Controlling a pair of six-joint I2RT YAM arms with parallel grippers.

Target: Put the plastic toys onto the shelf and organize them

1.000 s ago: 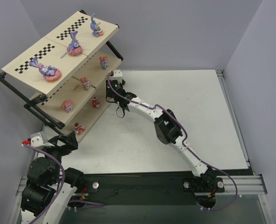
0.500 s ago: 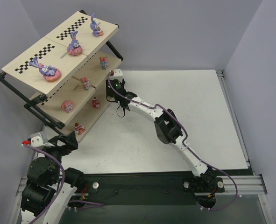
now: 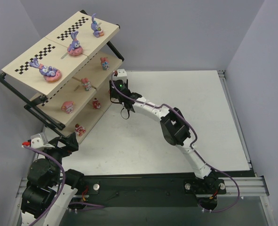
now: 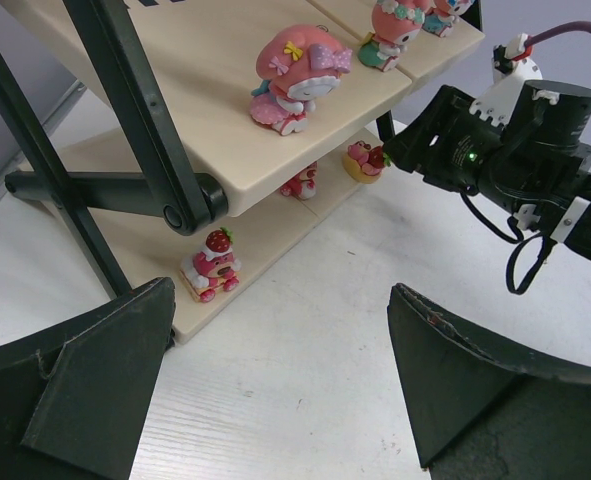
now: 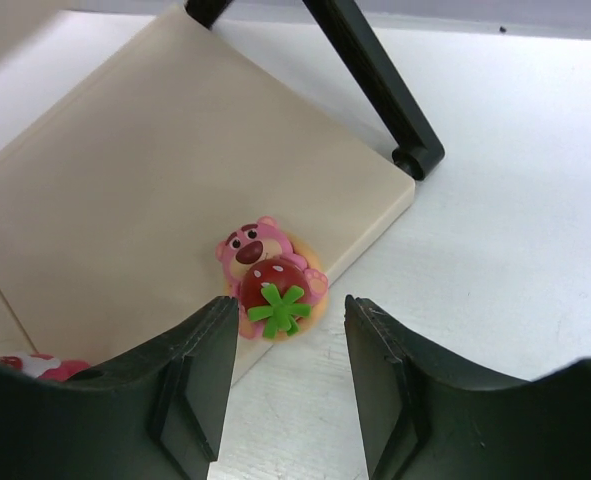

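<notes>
The shelf (image 3: 33, 77) slants at the back left. Three purple bunnies (image 3: 75, 47) stand on its checkered top board, and pink figures (image 3: 86, 84) sit on the two boards below. My right gripper (image 3: 113, 93) hovers at the right end of the bottom board (image 5: 155, 180), open (image 5: 291, 322). Just beyond its fingertips a pink bear with a strawberry (image 5: 270, 280) lies on the board's edge, untouched. My left gripper (image 3: 59, 141) is near the shelf's front foot, wide open (image 4: 280, 335) and holding nothing. From there I see a strawberry-topped bear (image 4: 213, 265) on the bottom board.
The shelf's black frame leg (image 5: 415, 160) ends on the white table (image 3: 209, 108) just right of the bottom board. Another frame bar (image 4: 125, 190) crosses in front of my left gripper. Grey walls close in the back and sides.
My right arm has shifted a little to the right, drawing its gripper slightly back from the shelf's bottom board. The left arm and the toys on the shelf have not moved.
</notes>
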